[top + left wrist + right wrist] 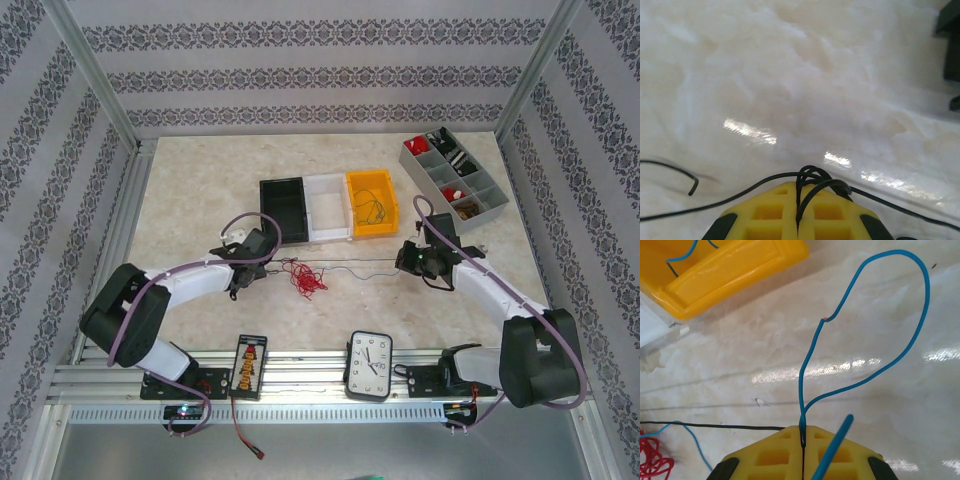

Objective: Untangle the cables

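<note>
- Top external view: on the pale table [200, 180], a red wire bunch [305, 280] is seen in the middle, between the two grippers and nearer the left one.
- A black wire [360, 263] is stretched in a nearly straight line from the left gripper [243, 278] to the right gripper [405, 260], passing just above the red bunch.
- Left wrist view: the left gripper [799, 187] is closed, its yellow fingers [770, 212] pinched on a small knot of black wire [815, 177]; loose black strands are spread to both sides.
- Right wrist view: the right gripper [803, 432] is clamped on a blue wire [900, 355], which is looped out over the table; the black wire [715, 426] is seen running left from the fingers, with the red wire bunch [652, 460] at the lower left.
- Three bins are lined up beyond the grippers: one black bin [283, 205], one white bin [328, 210] and one yellow bin [371, 176], the last with thin wires inside.
- One gray divided box [412, 160] is set at the far right.
- One clock [369, 365] and one small black board [248, 365] are placed at the near edge.
</note>
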Action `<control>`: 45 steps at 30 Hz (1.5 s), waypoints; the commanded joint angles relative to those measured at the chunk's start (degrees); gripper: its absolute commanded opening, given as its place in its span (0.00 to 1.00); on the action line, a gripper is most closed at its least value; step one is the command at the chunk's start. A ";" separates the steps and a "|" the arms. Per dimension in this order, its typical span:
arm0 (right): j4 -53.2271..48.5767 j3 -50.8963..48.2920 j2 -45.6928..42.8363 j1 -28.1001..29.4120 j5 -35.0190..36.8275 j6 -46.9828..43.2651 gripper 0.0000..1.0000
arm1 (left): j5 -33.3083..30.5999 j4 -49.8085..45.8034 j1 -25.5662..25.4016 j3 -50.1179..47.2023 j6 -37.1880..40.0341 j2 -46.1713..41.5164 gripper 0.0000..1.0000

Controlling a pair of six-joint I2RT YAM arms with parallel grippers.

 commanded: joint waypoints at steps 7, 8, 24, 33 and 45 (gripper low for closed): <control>-0.92 -1.11 1.64 -1.71 4.34 2.67 0.00 | -4.62 -3.06 4.04 -3.33 -7.10 -4.59 0.00; -1.08 -1.11 1.88 -1.86 4.72 2.95 0.00 | -4.07 -2.46 4.85 -4.22 -7.75 -5.64 0.00; 1.58 1.00 10.75 7.21 5.65 3.92 0.03 | 4.09 8.47 1.67 -5.14 18.19 -13.59 0.78; 2.06 1.17 11.67 7.35 5.41 3.32 0.02 | 14.21 15.05 -2.95 -1.17 29.61 -13.78 0.79; 1.38 0.34 9.06 7.05 4.86 2.31 0.02 | 32.46 7.42 -16.60 28.47 39.57 16.66 0.77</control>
